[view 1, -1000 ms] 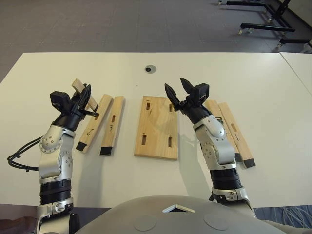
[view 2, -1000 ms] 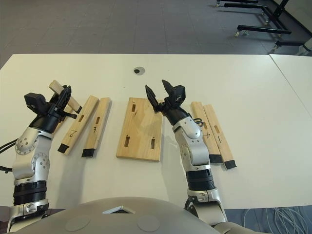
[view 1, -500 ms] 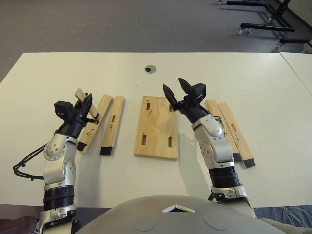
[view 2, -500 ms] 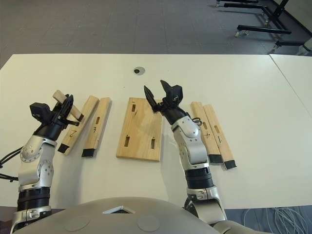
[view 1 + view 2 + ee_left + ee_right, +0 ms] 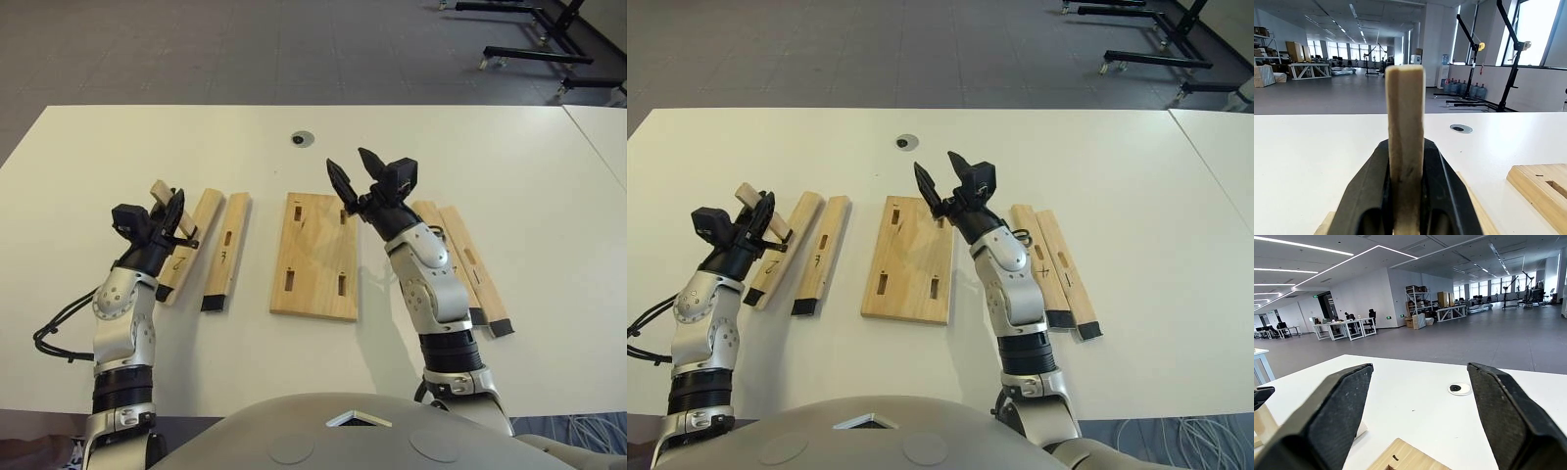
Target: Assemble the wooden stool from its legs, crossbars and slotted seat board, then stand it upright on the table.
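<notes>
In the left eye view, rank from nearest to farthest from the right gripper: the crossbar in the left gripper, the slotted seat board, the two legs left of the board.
1. Seat board: the right gripper hangs open at its far right corner.
2. Two legs: lying just left of the board.
3. Crossbar: farthest left, clamped in the left gripper.

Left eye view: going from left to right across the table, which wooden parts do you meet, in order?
In order: crossbar held in the left gripper → outer left leg → inner left leg → seat board → inner right leg → outer right leg.
</notes>
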